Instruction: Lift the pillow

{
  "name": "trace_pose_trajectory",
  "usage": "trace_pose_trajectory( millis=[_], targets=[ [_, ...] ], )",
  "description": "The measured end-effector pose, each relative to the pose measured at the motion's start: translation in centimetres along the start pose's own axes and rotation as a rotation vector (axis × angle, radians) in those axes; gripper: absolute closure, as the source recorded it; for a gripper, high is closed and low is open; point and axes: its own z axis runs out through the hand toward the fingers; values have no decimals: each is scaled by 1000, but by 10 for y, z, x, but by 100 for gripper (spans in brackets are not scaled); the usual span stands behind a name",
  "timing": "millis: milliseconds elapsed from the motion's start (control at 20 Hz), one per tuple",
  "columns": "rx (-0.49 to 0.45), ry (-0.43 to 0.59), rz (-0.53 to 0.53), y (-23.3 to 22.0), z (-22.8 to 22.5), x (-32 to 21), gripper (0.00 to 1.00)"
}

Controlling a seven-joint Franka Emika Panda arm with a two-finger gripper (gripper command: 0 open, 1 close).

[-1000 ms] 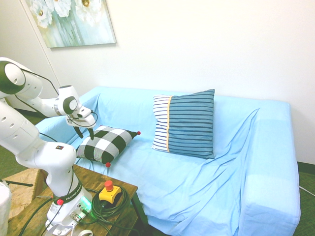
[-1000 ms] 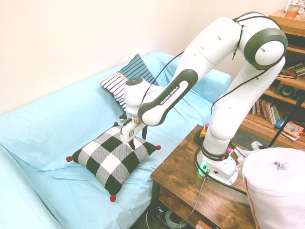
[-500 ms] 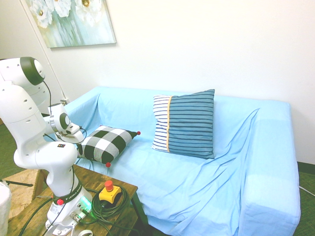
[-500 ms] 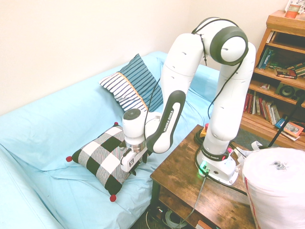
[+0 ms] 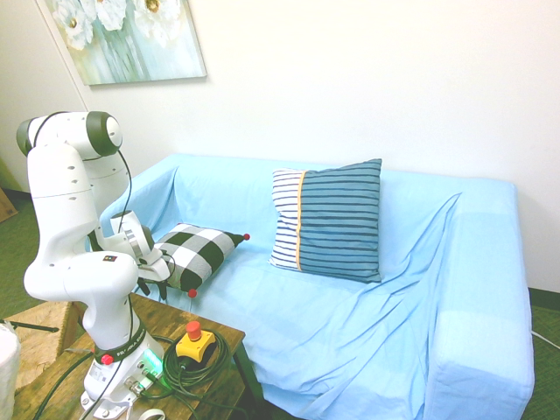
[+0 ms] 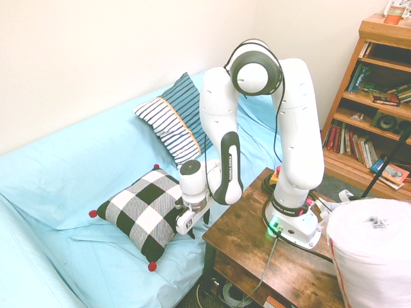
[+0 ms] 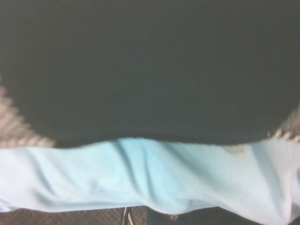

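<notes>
Checked pillow (image 6: 142,210) is laid flat on the sofa (image 5: 477,289), at the end next to the robot arm (image 6: 300,135). Red pom-poms are seen at its corners. Not lifted: its underside is rested on the blue cover.

End effector (image 6: 199,227) is pointed down at the pillow's desk-side edge, fingers apart. No grip is shown; whether the cloth is touched can't be told. In the wrist view the frame is mostly filled by a blurred dark check, with a strip of blue cover beside it.

Striped pillow (image 5: 328,223) is leaned upright against the sofa back, well apart from the end effector.

Containers: the wooden bookcase (image 6: 350,102) is partly cut off by the frame. Books are held on several of its shelves. Upper compartment: blue and green books (image 6: 358,78) are stood at one side, more books (image 6: 385,98) are stacked low near the middle. Compartment below: a dark round-faced device (image 6: 385,122) is held. Lower still: a row of books (image 6: 350,142) is stood upright, with an orange-covered book (image 6: 393,174) laid tilted beside it. An orange pot (image 6: 393,15) is set on top; contents can't be told.

On the desk (image 6: 257,247), a yellow box with a red button (image 5: 195,343) is placed near the arm base.
</notes>
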Motion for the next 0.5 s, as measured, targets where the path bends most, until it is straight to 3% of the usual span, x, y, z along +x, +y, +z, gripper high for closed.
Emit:
trace_pose_trajectory(
  millis=[500],
  targets=[
    [46,13,3,-27,-1,6,0]
  ],
)
